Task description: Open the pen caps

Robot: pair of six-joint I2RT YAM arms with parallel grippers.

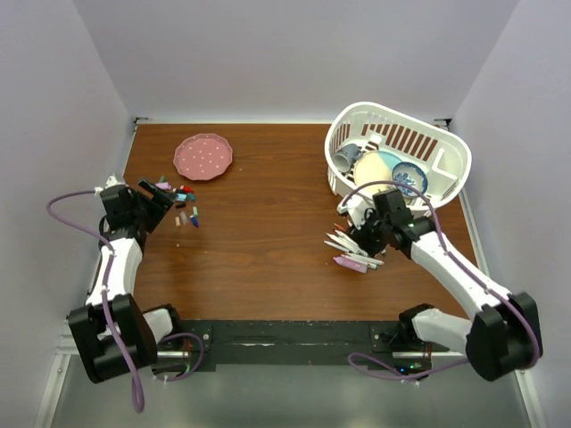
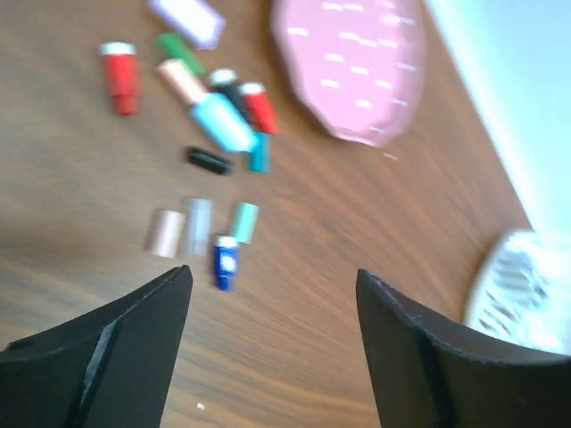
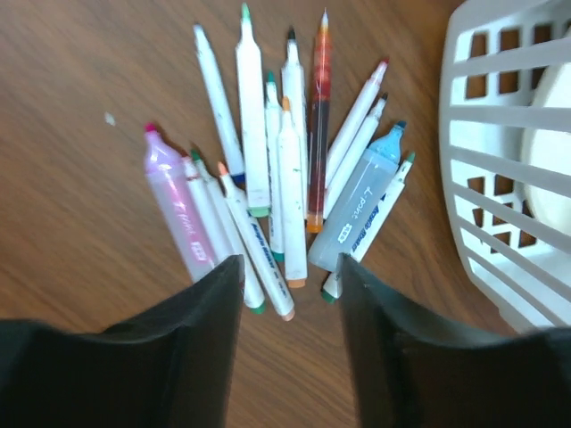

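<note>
Several loose pen caps (image 1: 183, 207) lie scattered at the left of the table. In the left wrist view they include a red cap (image 2: 119, 76), a black cap (image 2: 209, 160), a teal cap (image 2: 259, 152) and a blue cap (image 2: 225, 261). My left gripper (image 1: 159, 198) is open and empty well above the table near them (image 2: 272, 276). A pile of uncapped pens (image 1: 352, 250) lies at the right, with a pink highlighter (image 3: 174, 205) and a grey-blue highlighter (image 3: 357, 205) among them. My right gripper (image 1: 366, 239) hovers open over the pens' ends (image 3: 288, 263), holding nothing.
A pink plate (image 1: 203, 156) sits at the back left, just beyond the caps (image 2: 352, 62). A white slotted basket (image 1: 397, 156) with dishes stands at the back right, close beside the pens (image 3: 500, 160). Walls close in the table on three sides.
</note>
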